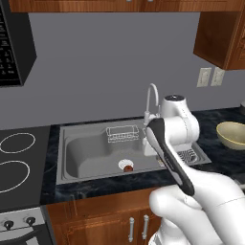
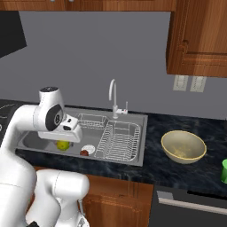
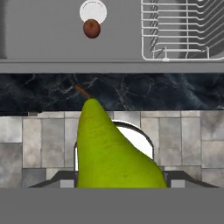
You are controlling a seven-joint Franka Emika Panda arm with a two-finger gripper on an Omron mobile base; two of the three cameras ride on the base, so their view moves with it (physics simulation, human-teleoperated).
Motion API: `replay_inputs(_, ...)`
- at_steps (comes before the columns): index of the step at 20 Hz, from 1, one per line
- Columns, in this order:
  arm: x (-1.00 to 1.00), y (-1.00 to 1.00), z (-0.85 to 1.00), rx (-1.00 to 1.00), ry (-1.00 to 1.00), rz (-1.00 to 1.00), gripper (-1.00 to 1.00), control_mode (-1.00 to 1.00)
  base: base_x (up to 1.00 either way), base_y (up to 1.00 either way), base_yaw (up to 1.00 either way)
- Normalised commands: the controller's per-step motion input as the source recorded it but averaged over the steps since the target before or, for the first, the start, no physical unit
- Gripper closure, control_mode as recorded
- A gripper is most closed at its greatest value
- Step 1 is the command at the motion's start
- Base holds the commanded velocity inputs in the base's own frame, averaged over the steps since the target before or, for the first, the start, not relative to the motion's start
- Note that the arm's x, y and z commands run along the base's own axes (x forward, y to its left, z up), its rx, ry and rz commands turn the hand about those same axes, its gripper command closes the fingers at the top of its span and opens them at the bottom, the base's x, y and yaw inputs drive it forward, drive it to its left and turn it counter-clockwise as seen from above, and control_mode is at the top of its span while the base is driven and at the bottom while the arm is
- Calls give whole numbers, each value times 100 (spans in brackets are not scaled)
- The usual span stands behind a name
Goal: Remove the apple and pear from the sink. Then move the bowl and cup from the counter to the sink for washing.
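My gripper (image 3: 120, 184) is shut on the yellow-green pear (image 3: 114, 151), which rises large between the fingers with its stem pointing up. In the right base view the pear (image 2: 63, 145) hangs just under the hand (image 2: 60, 132), over the left part of the sink (image 2: 31, 141). The dark red apple (image 3: 92, 29) lies on the basin floor beside the white drain (image 3: 93, 12); it also shows as the apple (image 1: 128, 168) and the apple (image 2: 84, 153). The tan bowl (image 2: 183, 146) sits on the black counter (image 2: 186, 175) right of the sink. The green cup (image 2: 225, 170) stands at the right edge.
A wire dish rack (image 2: 119, 139) fills the sink's right half and a small wire basket (image 1: 122, 133) sits at its back. The chrome faucet (image 2: 113, 95) curves up behind. The stovetop (image 1: 16, 158) lies left of the sink. Wooden cabinets hang above right.
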Motion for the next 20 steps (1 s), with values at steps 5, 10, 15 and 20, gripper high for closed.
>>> replay_inputs(5,-11,-48,9,0,-1,0,100,-100,0,0,0)
replay_inputs(10,-6,-48,7,2,0,-1,100,-100,0,0,0)
replay_inputs(15,0,-48,6,8,0,-4,100,-100,0,0,0)
replay_inputs(20,0,-45,4,5,0,-4,100,-100,0,0,0)
